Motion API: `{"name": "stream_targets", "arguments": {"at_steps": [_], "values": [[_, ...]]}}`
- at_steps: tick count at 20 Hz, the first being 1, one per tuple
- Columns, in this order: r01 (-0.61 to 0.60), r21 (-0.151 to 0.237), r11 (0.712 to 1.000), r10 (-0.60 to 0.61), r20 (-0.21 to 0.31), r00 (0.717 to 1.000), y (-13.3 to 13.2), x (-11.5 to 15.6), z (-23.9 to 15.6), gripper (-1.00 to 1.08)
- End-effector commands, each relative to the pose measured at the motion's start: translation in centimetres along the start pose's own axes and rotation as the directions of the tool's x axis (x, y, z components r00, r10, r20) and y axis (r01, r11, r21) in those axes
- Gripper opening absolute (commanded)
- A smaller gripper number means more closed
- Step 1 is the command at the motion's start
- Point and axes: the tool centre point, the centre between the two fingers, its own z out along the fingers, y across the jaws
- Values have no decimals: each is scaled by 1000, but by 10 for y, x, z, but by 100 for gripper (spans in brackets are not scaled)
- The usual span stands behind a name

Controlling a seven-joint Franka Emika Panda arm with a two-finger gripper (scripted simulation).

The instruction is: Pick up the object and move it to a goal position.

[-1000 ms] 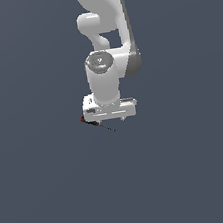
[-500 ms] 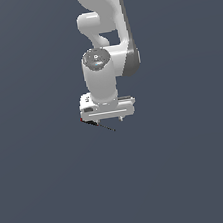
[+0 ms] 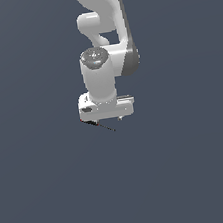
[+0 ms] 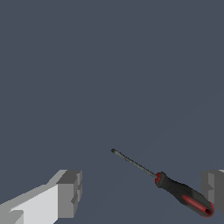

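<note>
Gripper open, fingers wide apart and straddling the screwdriver. Screwdriver lies flat between the jaws, handle close beside one finger, shaft angled toward the gap's middle. Not grasped; closing, lifting and carrying to goal all remain.

We note our arm reaching straight down, wrist vertical, gripper with jaws spread wide apart, both fingertips clasping nothing.
</note>
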Motion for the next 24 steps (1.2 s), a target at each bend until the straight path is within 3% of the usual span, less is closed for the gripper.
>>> {"name": "stream_targets", "arguments": {"at_steps": [1, 14, 24], "values": [[14, -1, 1000, -14, 0, 1000, 2, -1, 2, 100], [205, -9, 979, -205, -3, 979, 19, -14, 22, 100], [435, -18, 900, -436, -3, 900, 38, -32, 46, 100]]}}
